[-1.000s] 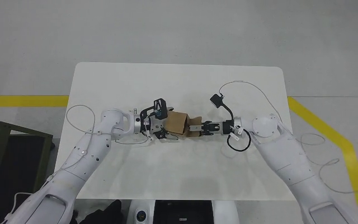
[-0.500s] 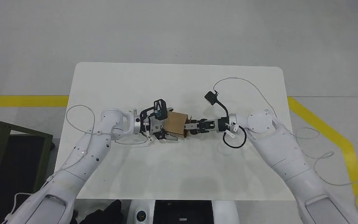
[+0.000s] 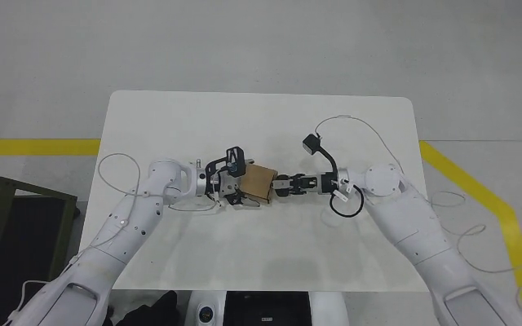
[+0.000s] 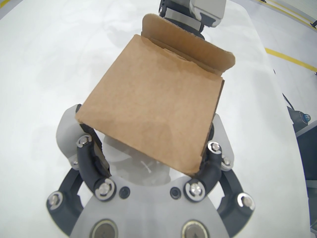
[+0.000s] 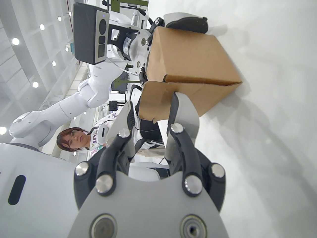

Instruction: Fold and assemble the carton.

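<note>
Top view shows the carton (image 3: 258, 184) held above the table (image 3: 245, 122), directly between the two grippers; the left gripper (image 3: 235, 192) is at one end of it and the right gripper (image 3: 279, 186) at the other. Left wrist view has the left gripper (image 4: 147, 127) spread wide and clamped on the carton (image 4: 153, 100), with a finger (image 4: 90, 147) against each side wall; the box reaches straight out ahead of the palm. At its far end a flap (image 4: 188, 48) stands half raised, with the right gripper just behind it. Right wrist view has the right gripper (image 5: 153, 105) partly open and gripping nothing; one finger (image 5: 183, 115) lies across the face of the flap (image 5: 156, 92), and the other finger (image 5: 123, 117) is beside the flap's edge. The carton's body (image 5: 193, 55) sits just beyond the fingertips.
</note>
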Action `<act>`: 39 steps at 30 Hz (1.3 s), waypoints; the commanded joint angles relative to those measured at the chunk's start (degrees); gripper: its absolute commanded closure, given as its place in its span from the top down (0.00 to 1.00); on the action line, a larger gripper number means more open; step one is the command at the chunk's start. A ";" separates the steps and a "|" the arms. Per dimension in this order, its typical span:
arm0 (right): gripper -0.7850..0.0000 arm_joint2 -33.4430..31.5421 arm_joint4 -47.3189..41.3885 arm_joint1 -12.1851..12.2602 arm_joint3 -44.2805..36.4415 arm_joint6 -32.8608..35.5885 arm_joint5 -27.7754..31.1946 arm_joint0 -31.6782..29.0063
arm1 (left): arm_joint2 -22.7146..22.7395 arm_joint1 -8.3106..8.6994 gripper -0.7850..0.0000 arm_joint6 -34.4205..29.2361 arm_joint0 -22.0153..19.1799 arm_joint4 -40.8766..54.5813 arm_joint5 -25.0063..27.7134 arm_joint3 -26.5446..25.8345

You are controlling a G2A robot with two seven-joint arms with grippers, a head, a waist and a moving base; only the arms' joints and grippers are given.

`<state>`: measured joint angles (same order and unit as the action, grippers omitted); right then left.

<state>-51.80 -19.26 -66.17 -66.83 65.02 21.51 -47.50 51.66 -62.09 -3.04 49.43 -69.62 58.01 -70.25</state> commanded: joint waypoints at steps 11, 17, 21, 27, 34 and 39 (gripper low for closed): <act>0.27 1.58 -1.53 -1.09 3.80 0.66 1.23 1.19 | -0.49 -0.02 1.00 -0.18 -0.28 0.14 -0.01 0.24; 0.27 1.92 -0.22 -1.31 4.69 0.57 0.52 1.80 | -0.69 0.01 1.00 -0.36 -0.42 0.27 -0.01 0.34; 0.27 1.73 1.26 -1.23 4.64 0.48 -0.36 2.08 | -0.81 0.05 1.00 -0.39 -0.50 0.39 -0.01 0.36; 0.26 0.69 2.73 -0.75 3.55 0.71 -1.76 1.48 | -0.81 0.10 1.00 -0.30 -0.50 0.42 -0.01 0.51; 0.24 -0.78 4.46 -0.02 1.72 0.86 -3.31 0.13 | -0.82 0.13 1.00 -0.23 -0.47 0.42 -0.01 0.57; 0.24 -1.51 6.10 0.40 0.23 0.63 -4.88 -0.56 | -0.73 0.16 1.00 -0.13 -0.42 0.32 -0.01 0.58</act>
<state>-53.24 -13.44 -65.81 -66.40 65.69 16.92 -48.00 50.92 -61.93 -3.18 49.01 -69.28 58.00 -69.66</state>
